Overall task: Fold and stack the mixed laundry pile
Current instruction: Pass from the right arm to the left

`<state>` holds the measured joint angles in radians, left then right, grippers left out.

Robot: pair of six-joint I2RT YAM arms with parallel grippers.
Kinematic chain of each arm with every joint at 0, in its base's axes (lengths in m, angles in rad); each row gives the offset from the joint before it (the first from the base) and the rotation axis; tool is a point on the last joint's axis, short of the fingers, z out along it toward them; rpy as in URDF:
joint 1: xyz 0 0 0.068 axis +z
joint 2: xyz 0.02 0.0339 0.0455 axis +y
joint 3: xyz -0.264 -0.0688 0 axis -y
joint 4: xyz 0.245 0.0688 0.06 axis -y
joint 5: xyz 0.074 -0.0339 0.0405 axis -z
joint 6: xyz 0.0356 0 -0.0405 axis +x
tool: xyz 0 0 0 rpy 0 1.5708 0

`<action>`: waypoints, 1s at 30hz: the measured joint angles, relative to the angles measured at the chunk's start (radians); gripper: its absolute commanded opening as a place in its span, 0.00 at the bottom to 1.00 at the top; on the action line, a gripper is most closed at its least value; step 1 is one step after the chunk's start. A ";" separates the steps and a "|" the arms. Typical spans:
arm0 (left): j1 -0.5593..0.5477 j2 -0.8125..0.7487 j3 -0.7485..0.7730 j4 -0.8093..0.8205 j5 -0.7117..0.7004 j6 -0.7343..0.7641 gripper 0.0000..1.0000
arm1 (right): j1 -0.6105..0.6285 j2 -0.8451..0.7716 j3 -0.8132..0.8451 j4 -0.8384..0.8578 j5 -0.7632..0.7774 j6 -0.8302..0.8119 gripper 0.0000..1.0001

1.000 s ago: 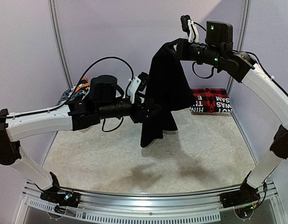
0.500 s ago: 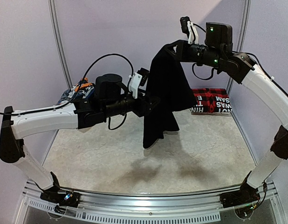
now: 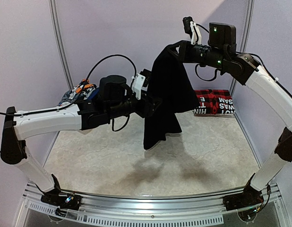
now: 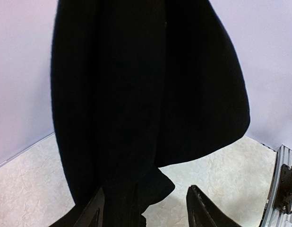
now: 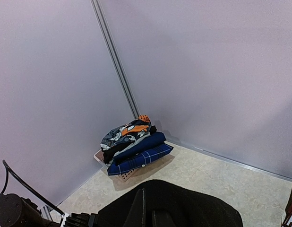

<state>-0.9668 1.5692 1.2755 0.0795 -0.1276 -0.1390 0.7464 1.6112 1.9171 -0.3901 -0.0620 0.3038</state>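
- The right gripper (image 3: 178, 49) was clamped shut on the black trousers (image 3: 167, 90), high over the table (image 3: 136, 165), so the cloth hung clear of it at full length.
- The left gripper (image 4: 145, 190) sat level with the lower half of the trousers, jaws partly open. Cloth sagged between its fingers (image 4: 201, 208), but nothing was pinched. It looked lined up to catch an edge for spreading.
- The rest of the pile (image 5: 134, 146) sat heaped on the basket (image 5: 122, 176) in the far left corner, with the blue plaid shirt (image 5: 141, 158) lowest.
- A folded red plaid piece (image 3: 213, 101) lay far right, probably the start of the stack.
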 measured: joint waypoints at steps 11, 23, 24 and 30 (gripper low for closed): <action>0.000 0.001 -0.002 0.002 -0.016 -0.004 0.72 | 0.000 0.000 0.000 0.002 -0.001 0.000 0.00; -0.001 0.000 -0.014 0.020 0.011 0.022 0.10 | 0.000 0.000 -0.027 0.025 -0.012 -0.001 0.00; -0.002 0.000 -0.014 0.025 0.013 0.030 0.02 | 0.000 0.000 -0.035 0.027 -0.014 0.002 0.00; -0.002 -0.005 -0.016 0.036 -0.012 0.061 0.00 | 0.000 -0.008 -0.107 0.048 -0.017 0.006 0.00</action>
<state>-0.9684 1.5639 1.2598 0.1154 -0.1398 -0.0784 0.7464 1.6035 1.8099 -0.3424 -0.0792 0.3099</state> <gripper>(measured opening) 0.016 0.019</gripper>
